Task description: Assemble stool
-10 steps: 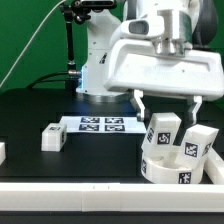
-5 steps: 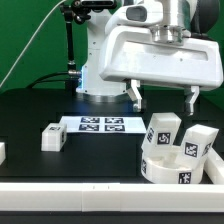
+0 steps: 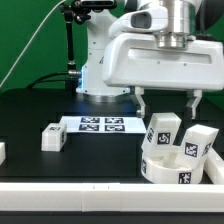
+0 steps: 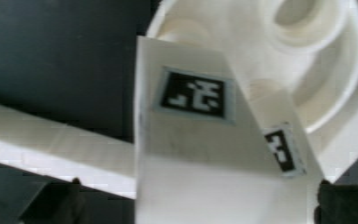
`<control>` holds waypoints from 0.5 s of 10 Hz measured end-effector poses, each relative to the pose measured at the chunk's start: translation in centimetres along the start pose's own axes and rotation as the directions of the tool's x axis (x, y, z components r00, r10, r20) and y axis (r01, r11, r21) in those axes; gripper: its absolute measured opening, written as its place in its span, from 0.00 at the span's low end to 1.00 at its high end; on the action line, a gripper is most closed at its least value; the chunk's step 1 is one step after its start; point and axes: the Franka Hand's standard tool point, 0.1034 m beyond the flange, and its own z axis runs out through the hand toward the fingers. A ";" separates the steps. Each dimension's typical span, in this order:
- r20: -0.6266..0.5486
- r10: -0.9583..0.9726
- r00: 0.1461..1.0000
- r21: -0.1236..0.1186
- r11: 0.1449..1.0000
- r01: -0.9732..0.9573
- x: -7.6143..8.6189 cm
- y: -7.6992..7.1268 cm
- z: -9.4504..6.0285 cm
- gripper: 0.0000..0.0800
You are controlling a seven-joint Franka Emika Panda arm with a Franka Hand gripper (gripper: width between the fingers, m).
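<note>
Overhead, the gripper [image 3: 168, 103] hangs wide open, holding nothing, above the black table [image 3: 30, 115]; a green backdrop [image 3: 25, 40] stands at ten o'clock.

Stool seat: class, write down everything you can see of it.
The seat is a white, plastic-looking round disc whose rim carries black-and-white square tags. It lies flat on the black table at the exterior view's right. A blocky tagged leg and a second leg stand on it. The gripper hangs above, jaws open, clear of it.

white legs [image 3: 163, 130] (black-and-white square tags [image 4: 194, 93]), black table [image 3: 30, 110]
</note>
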 end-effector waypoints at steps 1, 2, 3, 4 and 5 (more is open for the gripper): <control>0.078 -0.005 0.997 0.029 1.000 0.002 0.2 -0.4 -0.2 0.81; 0.147 -0.004 0.989 0.048 0.999 -0.003 0.1 -0.4 -0.2 0.81; 0.208 0.021 0.978 0.058 0.998 -0.034 -0.3 -0.6 -0.2 0.81; 0.236 0.013 0.972 0.068 0.997 -0.030 -0.1 -0.8 -0.2 0.81; 0.214 -0.012 0.977 0.068 0.998 -0.003 0.2 -0.6 -0.2 0.81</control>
